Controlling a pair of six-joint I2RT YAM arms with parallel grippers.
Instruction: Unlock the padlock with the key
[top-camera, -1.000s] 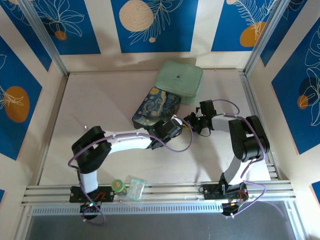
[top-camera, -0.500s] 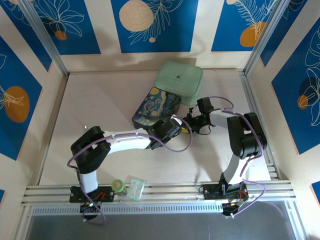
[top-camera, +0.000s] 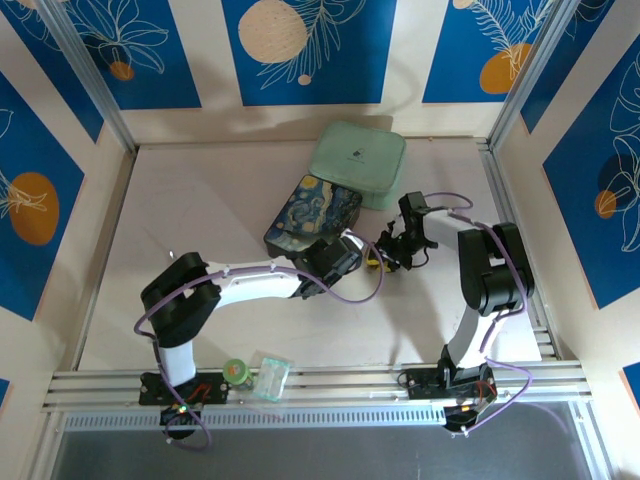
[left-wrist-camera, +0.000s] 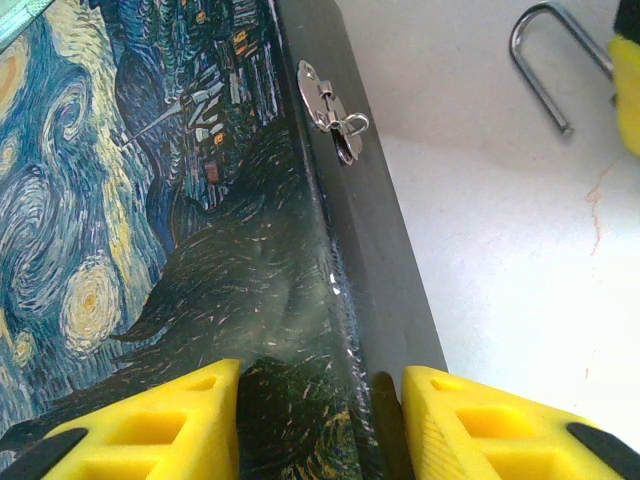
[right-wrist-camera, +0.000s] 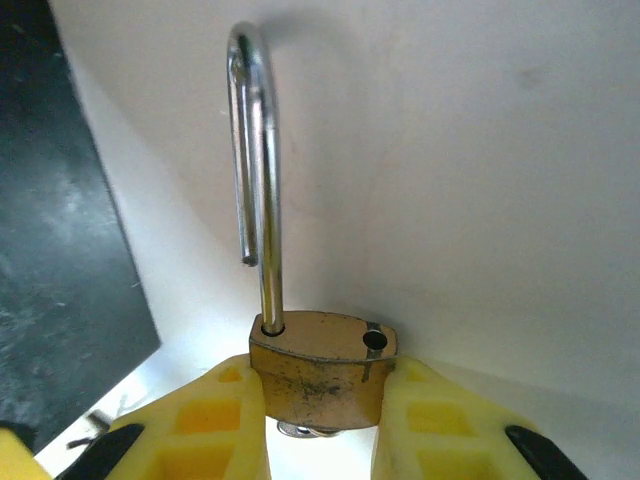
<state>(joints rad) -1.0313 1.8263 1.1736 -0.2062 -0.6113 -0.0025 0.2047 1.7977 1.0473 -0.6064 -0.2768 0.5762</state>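
Since a second ago the right arm's wrist has shifted slightly over the middle of the table (top-camera: 200, 210), edging towards the box and then easing a little back, while the left arm has not moved. The right gripper (right-wrist-camera: 320, 400) pinches the padlock (right-wrist-camera: 320, 372) by its brass body between both yellow pads, with the shackle (right-wrist-camera: 262, 170) pointing away from the wrist. That hold probably keeps the body from turning and leaves the keyway end free. The shackle's short leg hangs clear of its hole (right-wrist-camera: 375, 340), so the lock looks to be already open. A sliver of silver under the body may be the key, but too little shows to be sure.

The left gripper (left-wrist-camera: 320, 400) has its jaws spread wide astride the near edge of the painted box (left-wrist-camera: 150, 200). One pad is over the lid and the other just off the side wall, apparently to steady the box. Whether they press on it cannot be told. The box's small latch (left-wrist-camera: 335, 110) lies beyond, and the padlock is just to the right of the box, held off the table.

Counted, there are one padlock, one painted box, one pale green case (top-camera: 357, 163) touching the box's far side, and two arms.
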